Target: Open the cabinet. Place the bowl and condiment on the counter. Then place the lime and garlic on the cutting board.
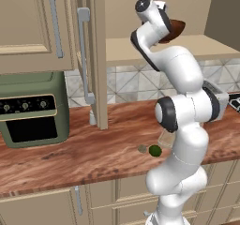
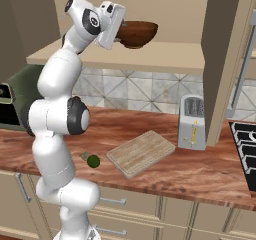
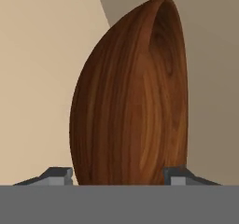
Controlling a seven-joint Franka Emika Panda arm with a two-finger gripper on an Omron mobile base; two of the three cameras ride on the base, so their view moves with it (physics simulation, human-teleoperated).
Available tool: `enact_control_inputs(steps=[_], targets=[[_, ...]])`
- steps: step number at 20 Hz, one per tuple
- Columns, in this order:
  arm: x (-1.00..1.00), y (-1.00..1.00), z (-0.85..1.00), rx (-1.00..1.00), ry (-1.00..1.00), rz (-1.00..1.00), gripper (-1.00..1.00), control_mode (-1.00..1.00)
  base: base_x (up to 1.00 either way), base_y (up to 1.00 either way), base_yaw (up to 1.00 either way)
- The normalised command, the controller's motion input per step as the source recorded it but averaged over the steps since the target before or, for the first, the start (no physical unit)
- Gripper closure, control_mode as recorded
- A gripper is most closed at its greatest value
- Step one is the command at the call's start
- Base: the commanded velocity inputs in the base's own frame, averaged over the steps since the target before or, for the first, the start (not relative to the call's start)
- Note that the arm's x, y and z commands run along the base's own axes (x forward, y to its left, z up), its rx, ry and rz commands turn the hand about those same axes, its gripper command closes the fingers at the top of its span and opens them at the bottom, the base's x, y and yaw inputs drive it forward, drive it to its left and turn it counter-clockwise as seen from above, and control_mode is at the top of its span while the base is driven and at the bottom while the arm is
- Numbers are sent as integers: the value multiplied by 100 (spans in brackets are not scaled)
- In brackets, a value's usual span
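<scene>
hand view puts the bowl [image 3: 133,97] right in front of the camera, turned on edge, with the two fingertips [image 3: 58,175] flanking its near end, one on each side of the rim; whether they already press the wood i cannot tell, so the grip looks unfinished. from the right base view the gripper [image 2: 119,33] sits at the bowl's left edge on the shelf of the open cabinet [image 2: 227,59]. i judge the bowl step is in hand: the pinch on the rim needs to firm up, then lift it clear of the shelf and bring it down to the counter [image 2: 165,176]. lime [image 2: 93,161] and garlic [image 2: 84,156] lie just beside each other near the cutting board [image 2: 141,152].
</scene>
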Motion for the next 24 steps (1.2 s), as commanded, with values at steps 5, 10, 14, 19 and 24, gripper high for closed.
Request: enact_control_inputs(steps=[5, 10, 14, 19, 24], targets=[[-31, 0, -19, 0, 0, 0, 100, -100, 0, 0, 0], [-95, 0, -1, 0, -5, 0, 100, -100, 0, 0, 0], [-100, 0, 0, 0, -4, 0, 100, -100, 0, 0, 0], [-100, 0, -3, 0, -5, 1, 100, -100, 0, 0, 0], [-100, 0, -22, 0, -1, 10, 100, -100, 0, 0, 0]])
